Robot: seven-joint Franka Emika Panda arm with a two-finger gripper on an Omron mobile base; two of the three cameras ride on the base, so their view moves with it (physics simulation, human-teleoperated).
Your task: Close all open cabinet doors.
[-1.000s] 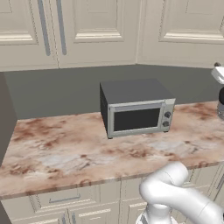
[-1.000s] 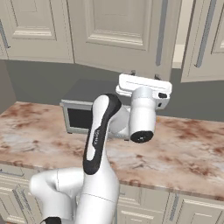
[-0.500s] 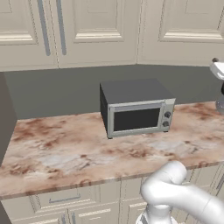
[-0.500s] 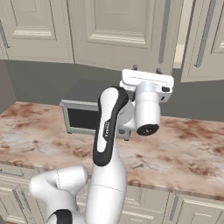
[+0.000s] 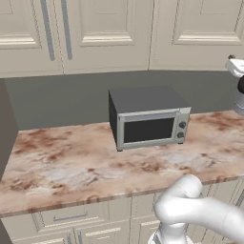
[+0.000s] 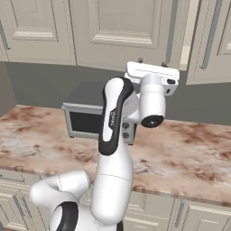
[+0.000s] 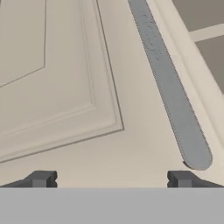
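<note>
Above the marble table [image 6: 189, 153], the ajar cabinet door [image 7: 65, 87] is filling the space just ahead of the wide-open, empty pincer [image 7: 111, 178], its handle [image 7: 175, 109] lying toward one fingertip.

- White arm [image 6: 113, 180], smooth rounded shells, glossy, with a fat curved elbow [image 5: 190, 209] low down.
- Long black panel runs up the upper link.
- Dark round joint cap on the wrist [image 6: 152, 121].
- Two small dark grey squared fingertips [image 7: 41, 178].
</note>
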